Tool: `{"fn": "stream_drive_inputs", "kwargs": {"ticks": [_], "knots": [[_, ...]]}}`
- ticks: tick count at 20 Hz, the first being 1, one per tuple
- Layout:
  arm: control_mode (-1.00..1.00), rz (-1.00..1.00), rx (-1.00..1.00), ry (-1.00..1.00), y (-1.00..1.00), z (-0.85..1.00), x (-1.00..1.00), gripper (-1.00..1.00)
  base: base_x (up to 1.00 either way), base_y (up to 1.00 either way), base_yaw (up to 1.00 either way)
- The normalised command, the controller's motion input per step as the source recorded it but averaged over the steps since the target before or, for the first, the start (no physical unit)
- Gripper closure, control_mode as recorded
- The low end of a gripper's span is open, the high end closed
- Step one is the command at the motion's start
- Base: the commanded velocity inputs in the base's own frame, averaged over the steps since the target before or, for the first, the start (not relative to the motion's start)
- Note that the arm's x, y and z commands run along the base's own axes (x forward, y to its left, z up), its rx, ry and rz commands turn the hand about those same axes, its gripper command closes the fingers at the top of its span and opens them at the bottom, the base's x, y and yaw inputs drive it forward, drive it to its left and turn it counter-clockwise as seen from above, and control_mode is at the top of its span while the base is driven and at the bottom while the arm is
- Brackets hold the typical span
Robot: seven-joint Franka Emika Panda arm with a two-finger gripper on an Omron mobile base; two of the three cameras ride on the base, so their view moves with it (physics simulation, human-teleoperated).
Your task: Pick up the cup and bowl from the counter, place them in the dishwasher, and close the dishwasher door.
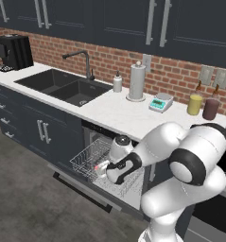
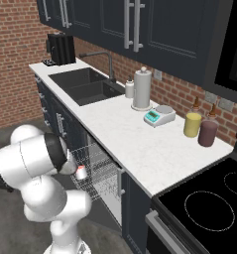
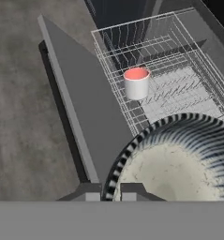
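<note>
Bowl [image 3: 179, 159] was held at its near-left rim by the gripper [image 3: 112, 190], the two finger tips pinching the rim edge, over the near end of the pulled-out dishwasher rack [image 3: 179, 93]. Held, not yet set down, as far as I could judge.

Left to right in the hand view:
- Dishwasher door [image 3: 80, 108] was dropped open, flat, left of the rack, bar handle along its far-left edge.
- Cup [image 3: 136, 83] was already standing upright in the rack, red inside showing, further in than the bowl and apart from it.
- Bowl took up the near right, ribbed dark wall, pale inside, apparently tilted toward the camera.

Left base view: arm reached down in front of the dishwasher [image 1: 109, 160], below the counter [image 1: 114, 113]; the cup [image 1: 101, 166] showed just past the hand. Yellow canister [image 1: 195, 104] and maroon canister [image 1: 211, 108] sat far right on the counter, not involved.

Risks from here, my read:
- Edge pinch on a thin rim is weak; the bowl could swing or slip out before it reaches the wires.
- Released tilted, it could roll off the near edge onto the door or floor.
- Moved further in, it could knock the cup over.
- A bowl hanging over the rack front would block the rack and stop the door shutting.
</note>
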Motion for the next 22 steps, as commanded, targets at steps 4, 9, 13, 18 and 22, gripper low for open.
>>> {"fn": "stream_drive_inputs", "kwargs": {"ticks": [4, 9, 13, 18, 22], "knots": [[-1.0, -0.13, 0.05, 0.05, 0.0, -0.41, 0.0, 1.0, 0.0, 0.0, 0.0], [-1.0, -0.23, 0.0, 0.0, 0.0, -0.27, 0.0, 1.0, 0.0, 0.0, 0.0], [-1.0, -0.25, 0.0, 0.0, -0.01, -0.18, 0.0, 1.0, 0.0, 0.0, 0.0], [-1.0, -0.21, 0.02, 0.0, -0.15, -0.04, 0.03, 1.0, 0.0, 0.0, 0.0], [-1.0, -0.2, 0.03, 0.0, -0.24, 0.0, 0.0, 1.0, 0.0, 0.0, 0.0]]}}
